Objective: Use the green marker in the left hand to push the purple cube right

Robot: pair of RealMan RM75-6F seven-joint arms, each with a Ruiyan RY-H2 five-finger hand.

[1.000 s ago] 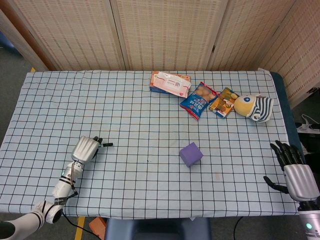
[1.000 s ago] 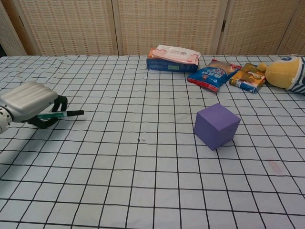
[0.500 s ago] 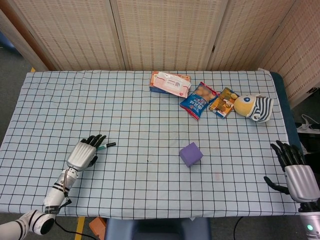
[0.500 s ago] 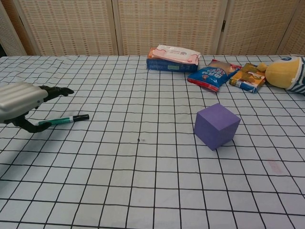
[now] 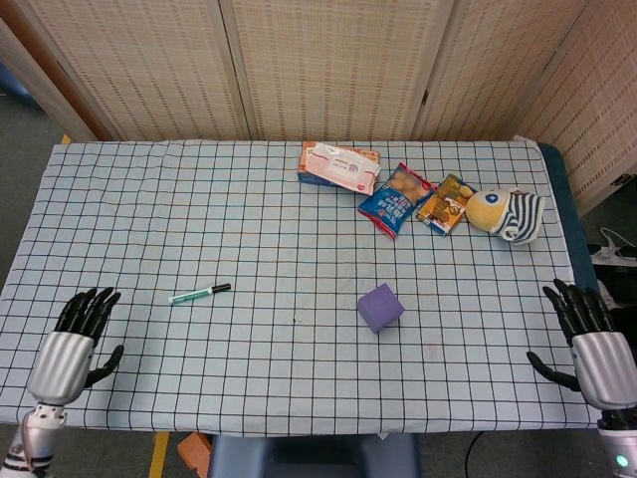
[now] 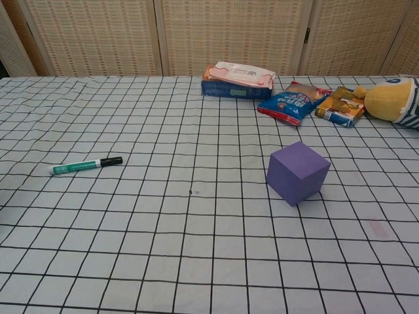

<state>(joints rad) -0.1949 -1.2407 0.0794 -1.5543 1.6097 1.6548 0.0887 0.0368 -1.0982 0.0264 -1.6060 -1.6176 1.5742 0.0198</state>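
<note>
Green marker (image 5: 199, 293) is lying loose on checked tablecloth (image 5: 249, 219), well left of purple cube (image 5: 380, 307). Left hand (image 5: 68, 351) and right hand (image 5: 595, 349) are being held spread at the near corners.

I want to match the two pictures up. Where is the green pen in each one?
Head view: the green pen lies flat on the checked cloth, left of the middle, to the right of the left hand, which does not touch it.
Chest view: the pen lies at the left side, black cap pointing right.
Shared landmark: the purple block sits to its right in both views.
</note>
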